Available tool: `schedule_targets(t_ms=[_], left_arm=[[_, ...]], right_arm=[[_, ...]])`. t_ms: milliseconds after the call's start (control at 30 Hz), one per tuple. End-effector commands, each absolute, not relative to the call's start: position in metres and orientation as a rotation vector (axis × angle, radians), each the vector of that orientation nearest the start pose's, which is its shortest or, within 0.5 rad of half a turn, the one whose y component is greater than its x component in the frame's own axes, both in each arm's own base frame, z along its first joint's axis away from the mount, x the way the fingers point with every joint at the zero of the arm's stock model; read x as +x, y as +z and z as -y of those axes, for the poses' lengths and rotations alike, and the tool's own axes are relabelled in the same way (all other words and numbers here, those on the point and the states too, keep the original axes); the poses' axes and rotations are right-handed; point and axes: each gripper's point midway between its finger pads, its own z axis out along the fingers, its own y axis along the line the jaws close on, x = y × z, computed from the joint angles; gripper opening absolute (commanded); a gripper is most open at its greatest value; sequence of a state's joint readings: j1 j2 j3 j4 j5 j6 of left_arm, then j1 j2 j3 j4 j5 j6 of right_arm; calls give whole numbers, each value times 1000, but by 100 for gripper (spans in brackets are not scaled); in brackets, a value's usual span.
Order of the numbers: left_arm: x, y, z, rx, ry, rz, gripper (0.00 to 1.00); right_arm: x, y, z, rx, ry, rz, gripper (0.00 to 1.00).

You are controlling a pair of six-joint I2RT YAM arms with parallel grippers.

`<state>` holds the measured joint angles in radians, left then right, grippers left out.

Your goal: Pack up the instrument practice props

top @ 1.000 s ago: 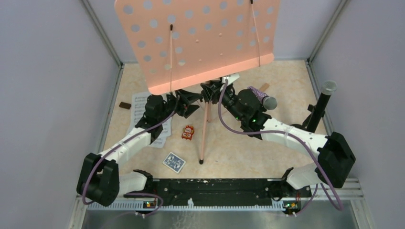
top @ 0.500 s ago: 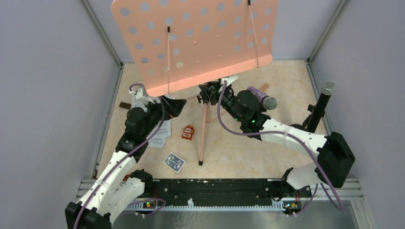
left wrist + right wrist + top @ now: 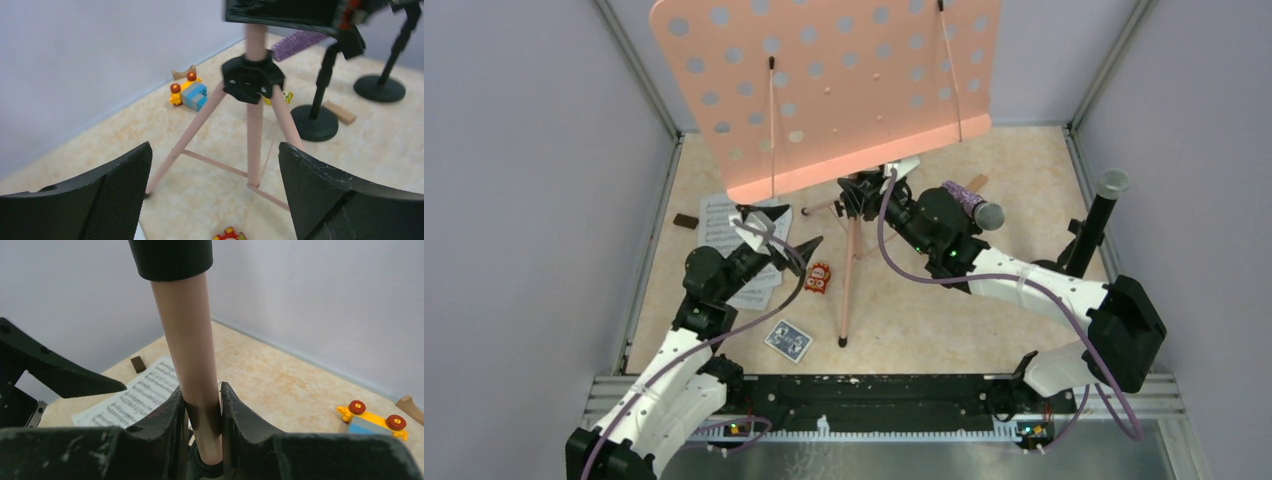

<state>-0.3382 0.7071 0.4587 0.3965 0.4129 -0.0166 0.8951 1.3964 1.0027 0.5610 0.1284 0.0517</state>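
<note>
Salmon-pink perforated music rack [image 3: 824, 90] on thin tripod legs, standing on the beige desk [image 3: 1034, 170]. The right gripper [image 3: 201, 400] has its jaws clamped on the rack's smooth round pole. The left gripper [image 3: 786, 230], jaws wide apart, hovers over the white sheet music [image 3: 719, 225]. A red toy [image 3: 820, 277] and a blue card pack [image 3: 788, 340] lie near the legs.

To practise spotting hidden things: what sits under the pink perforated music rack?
Its pink pole, clamped by the right claw, and the black tripod hub with spread legs. From above the rack hides the back floor; the left wrist view shows a toy car there.
</note>
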Motion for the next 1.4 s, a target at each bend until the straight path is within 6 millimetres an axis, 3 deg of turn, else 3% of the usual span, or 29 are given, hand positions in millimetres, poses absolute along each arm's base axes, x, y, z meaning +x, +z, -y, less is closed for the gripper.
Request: schedule_targets(t_ms=[0,167,367,733,933,1133,1367], left_arm=[[241,298,192,1001,-409,-929,99],[240,292,205,1194,-327,-783,99],[248,306,211,1196,-310,-718,99],[254,308,222,1290,-265,-612,99],[264,319,232,1320,-154,-533,99],[284,303,230,1368,-47,-567,76],[296,284,218,1355,22,-670,65]], right_arm=[[282,292,-390,-571,850,-1524,0],[282,291,-392,-582,848,-1529,0],[283,289,-392,-601,831,-1538,0],[283,289,-394,-615,825,-1568,0],[283,289,-392,-602,829,-1575,0],[282,287,-393,-594,843,-1578,0],[282,283,-396,-588,853,-1586,0]])
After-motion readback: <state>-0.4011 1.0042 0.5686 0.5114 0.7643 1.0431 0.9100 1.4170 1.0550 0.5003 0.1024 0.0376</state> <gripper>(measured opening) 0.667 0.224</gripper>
